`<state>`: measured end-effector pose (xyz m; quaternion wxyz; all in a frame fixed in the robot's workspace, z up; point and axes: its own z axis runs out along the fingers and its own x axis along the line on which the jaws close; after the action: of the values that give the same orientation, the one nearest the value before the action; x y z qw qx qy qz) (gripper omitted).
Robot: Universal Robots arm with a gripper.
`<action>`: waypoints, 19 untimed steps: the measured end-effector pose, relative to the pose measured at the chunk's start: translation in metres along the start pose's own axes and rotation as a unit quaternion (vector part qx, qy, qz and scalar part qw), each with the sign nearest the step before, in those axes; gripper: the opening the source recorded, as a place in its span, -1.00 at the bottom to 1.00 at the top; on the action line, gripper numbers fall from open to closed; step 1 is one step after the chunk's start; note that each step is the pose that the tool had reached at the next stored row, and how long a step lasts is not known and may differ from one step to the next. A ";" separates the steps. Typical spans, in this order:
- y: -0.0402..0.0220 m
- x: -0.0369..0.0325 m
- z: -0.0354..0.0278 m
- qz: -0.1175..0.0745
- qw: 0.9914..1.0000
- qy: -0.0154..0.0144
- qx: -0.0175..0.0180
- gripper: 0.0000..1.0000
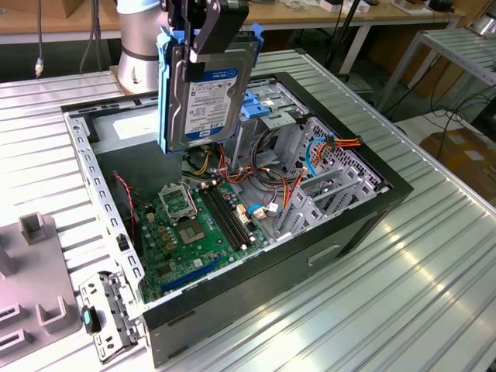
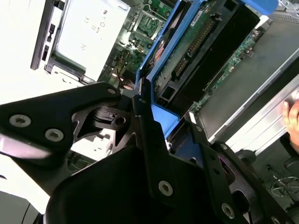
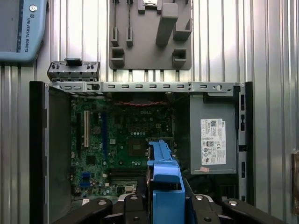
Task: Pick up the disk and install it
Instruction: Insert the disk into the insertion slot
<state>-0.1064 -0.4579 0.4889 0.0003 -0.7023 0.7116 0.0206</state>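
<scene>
Gripper (image 1: 203, 43) is clamped on the disk (image 1: 205, 93), fingers (image 1: 219, 23) closed across its thin dimension at the upper end. One finger lies on the label face, the other is behind.

Disk hangs straight down from the fingers with its long axis vertical and stands on edge. The label (image 1: 211, 97) faces the exterior camera. The blue rails (image 1: 163, 85) run top to bottom on both long sides. In the second wrist view the circuit-board face (image 2: 205, 39) shows, running away from the fingers, with a rail (image 2: 161, 60) alongside it. I can't tell which end carries the connector.

Below the fingers is the open case (image 1: 364, 225), lying on its side on the ribbed table (image 1: 403, 310). The disk's lower end is in the air above the case opening and touches nothing.

The motherboard (image 1: 194, 232) is straight under the disk; in the first wrist view (image 3: 126, 135) a rail end (image 3: 163, 179) sits over its near edge.

The cage (image 1: 325, 186) is lower than the fingers, towards the exterior view's right and apart from the disk. The PSU (image 3: 212, 140) is down in the case, off to one side of the fingers.

A person's hand (image 2: 293, 119) is at the frame edge in the second wrist view, well away from the fingers.
</scene>
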 end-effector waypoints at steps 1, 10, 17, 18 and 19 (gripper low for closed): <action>-0.0001 0.0008 0.0000 0.000 1.000 0.000 0.000 -0.26; -0.0020 0.0067 -0.0001 0.000 1.000 0.000 0.000 -0.26; -0.0026 0.0124 0.0000 0.000 1.000 0.000 0.000 -0.26; -0.0027 0.0131 0.0000 0.000 1.000 0.000 0.000 -0.26; -0.0027 0.0140 0.0000 0.000 1.000 0.000 0.000 -0.26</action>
<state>-0.1039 -0.4720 0.4884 0.0002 -0.7023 0.7116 0.0205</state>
